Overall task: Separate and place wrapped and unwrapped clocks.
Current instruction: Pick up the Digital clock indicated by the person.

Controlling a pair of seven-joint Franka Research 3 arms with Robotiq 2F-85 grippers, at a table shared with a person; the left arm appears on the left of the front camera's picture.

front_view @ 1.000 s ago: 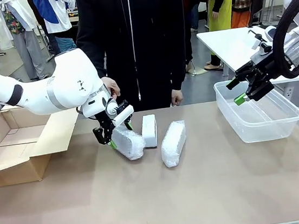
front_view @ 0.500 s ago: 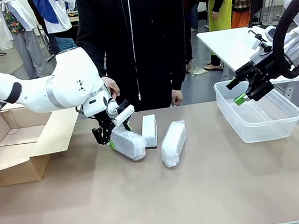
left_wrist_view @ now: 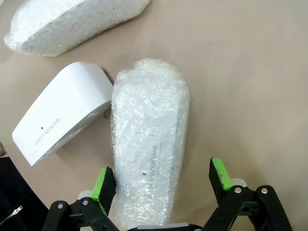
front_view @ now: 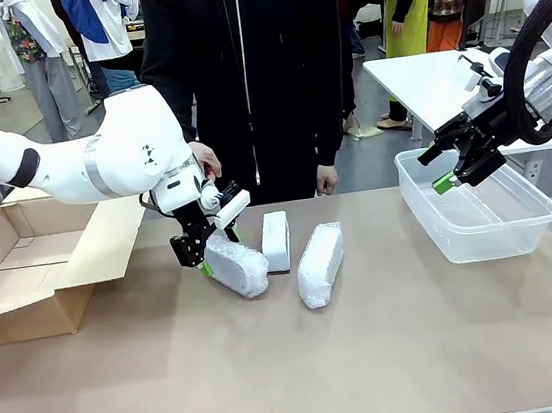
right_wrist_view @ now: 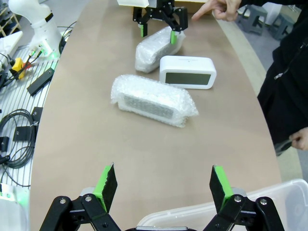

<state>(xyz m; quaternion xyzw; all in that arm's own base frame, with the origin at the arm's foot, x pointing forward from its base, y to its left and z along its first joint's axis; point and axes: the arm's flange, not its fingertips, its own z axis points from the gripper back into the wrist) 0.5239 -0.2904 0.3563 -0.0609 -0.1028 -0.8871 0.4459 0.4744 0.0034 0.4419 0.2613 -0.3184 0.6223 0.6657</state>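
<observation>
Your left tool (left_wrist_view: 161, 179) spread open astride a white bubble-wrapped oblong bundle (left_wrist_view: 149, 139), its near end cut off from view, your right tool (right_wrist_view: 162, 185) open, empty.

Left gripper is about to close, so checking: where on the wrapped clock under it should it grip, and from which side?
Grip the wrapped clock across its narrow width at the near end, coming from above. It lies flat and oblong, the open left gripper straddles that end, and the bare clock crowds one long side farther along.
</observation>
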